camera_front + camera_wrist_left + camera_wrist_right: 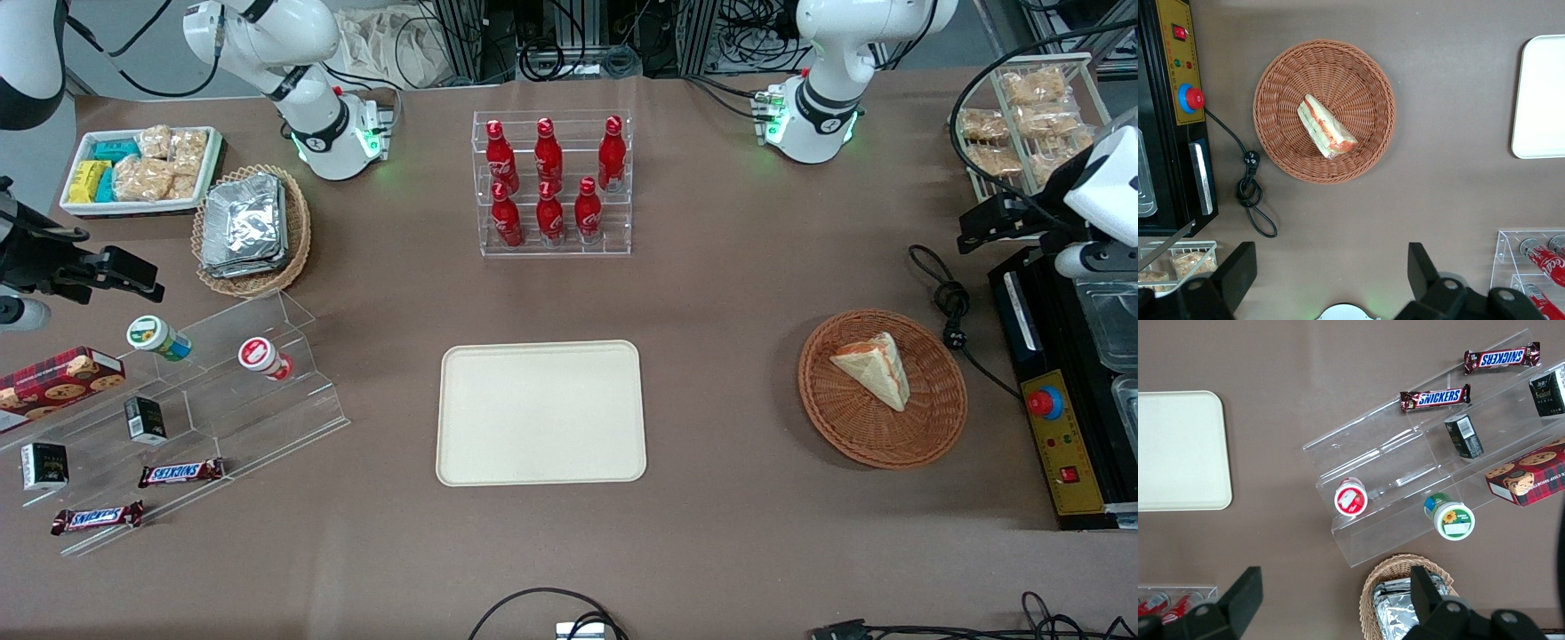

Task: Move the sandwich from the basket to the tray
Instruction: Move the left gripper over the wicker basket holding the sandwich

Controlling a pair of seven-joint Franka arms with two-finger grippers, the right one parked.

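- The tray [540, 413] lies bare nearest the front camera; nothing is placed yet, so I judge the task at its start.
- The sandwich [875, 368] lies in the basket [882, 388], toward the working arm's end.
- The gripper [1331, 273] hangs high above the table, spread and empty; next it must descend over the sandwich.
- The wrist view shows its red filling edge.

Woven wicker basket [882, 389]; matt, perhaps plastic tray [540, 413]
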